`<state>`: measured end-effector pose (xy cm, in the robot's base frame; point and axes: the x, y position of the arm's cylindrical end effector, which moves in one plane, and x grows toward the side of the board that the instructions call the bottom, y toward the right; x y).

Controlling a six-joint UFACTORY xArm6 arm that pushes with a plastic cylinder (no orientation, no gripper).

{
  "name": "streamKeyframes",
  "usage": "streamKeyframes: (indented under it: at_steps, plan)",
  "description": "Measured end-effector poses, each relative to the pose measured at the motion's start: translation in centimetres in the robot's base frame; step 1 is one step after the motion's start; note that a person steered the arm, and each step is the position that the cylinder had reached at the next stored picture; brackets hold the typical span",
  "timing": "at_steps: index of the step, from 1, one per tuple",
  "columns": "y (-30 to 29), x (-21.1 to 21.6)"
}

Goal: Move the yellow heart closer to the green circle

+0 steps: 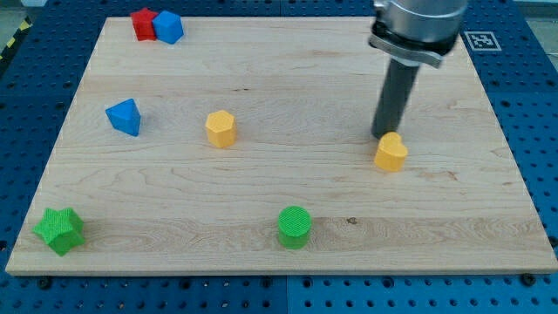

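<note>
The yellow heart (391,153) lies on the wooden board at the view's right of centre. The green circle (295,227) sits near the board's bottom edge, below and to the left of the heart. My tip (382,137) rests at the heart's upper left edge, touching or almost touching it. The rod rises from there to the arm's grey body at the view's top.
A yellow hexagon (221,129) sits left of centre. A blue triangle (125,117) lies at the left. A red block (144,23) and a blue block (168,27) touch at the top left. A green star (59,231) sits at the bottom left corner.
</note>
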<state>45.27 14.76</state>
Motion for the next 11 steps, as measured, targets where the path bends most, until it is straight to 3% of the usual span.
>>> streamKeyframes:
  at_steps: [2,3,5,6,7,8,9,10,11]
  plan:
    - [0.7,0.2]
    - [0.9,4.3]
    - [4.2,5.6]
    - [2.5,8.3]
    - [0.7,8.3]
    - [5.7,8.2]
    - [3.6,6.0]
    - [-2.0,6.3]
    - [-2.3,6.9]
